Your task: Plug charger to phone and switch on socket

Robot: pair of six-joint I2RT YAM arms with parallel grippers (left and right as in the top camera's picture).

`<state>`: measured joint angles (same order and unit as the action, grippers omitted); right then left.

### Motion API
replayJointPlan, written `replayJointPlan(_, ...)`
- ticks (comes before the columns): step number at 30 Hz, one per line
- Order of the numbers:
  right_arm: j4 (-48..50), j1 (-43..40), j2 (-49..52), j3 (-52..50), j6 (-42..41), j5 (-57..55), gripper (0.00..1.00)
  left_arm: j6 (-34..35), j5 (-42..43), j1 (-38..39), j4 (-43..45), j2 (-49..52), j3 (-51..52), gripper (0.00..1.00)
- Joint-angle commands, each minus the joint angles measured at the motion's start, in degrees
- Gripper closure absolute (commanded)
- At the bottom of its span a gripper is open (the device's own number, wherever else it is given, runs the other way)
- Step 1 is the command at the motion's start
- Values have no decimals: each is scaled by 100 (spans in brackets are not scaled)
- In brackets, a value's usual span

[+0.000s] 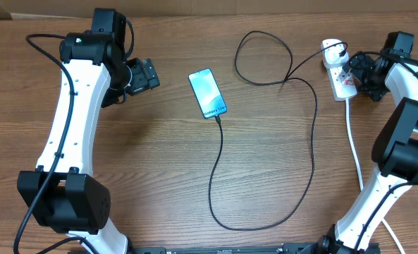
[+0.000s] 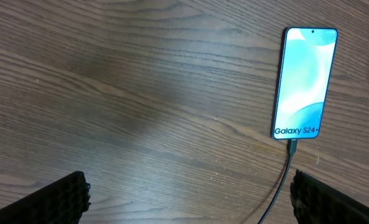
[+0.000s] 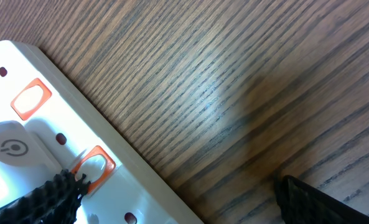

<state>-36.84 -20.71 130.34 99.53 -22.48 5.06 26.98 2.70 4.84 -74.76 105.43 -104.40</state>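
Observation:
The phone [image 1: 207,93] lies face up in the middle of the table, its screen lit [image 2: 305,81]. The charger's black cable [image 1: 312,134] has its tip in the phone's bottom edge [image 2: 291,147]. It loops across the table to a white adapter [image 1: 331,47] on the socket [image 1: 342,79], a white power strip at the far right. My left gripper [image 1: 151,74] hangs open to the left of the phone with nothing between its fingers [image 2: 60,199]. My right gripper [image 3: 178,196] is open low over the socket [image 3: 41,143], one fingertip [image 3: 53,193] right beside a red switch [image 3: 92,167].
The socket's thick white cord [image 1: 355,152] runs toward the front edge along the right arm's base. A second red switch [image 3: 31,99] shows farther along the strip. Both arms come in from the near edge. Bare wood lies between the phone and the cable loop.

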Motion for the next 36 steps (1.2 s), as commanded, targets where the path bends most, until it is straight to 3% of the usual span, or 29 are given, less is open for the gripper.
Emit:
replayJointPlan(1,55,-57,-470,181,20,-160,0,-39,-79,4,9,-31,-44,0)
replayJointPlan(36,234,-13,-35,168,-9,-107,0,-42,-79,4,9,-31,-44,0)
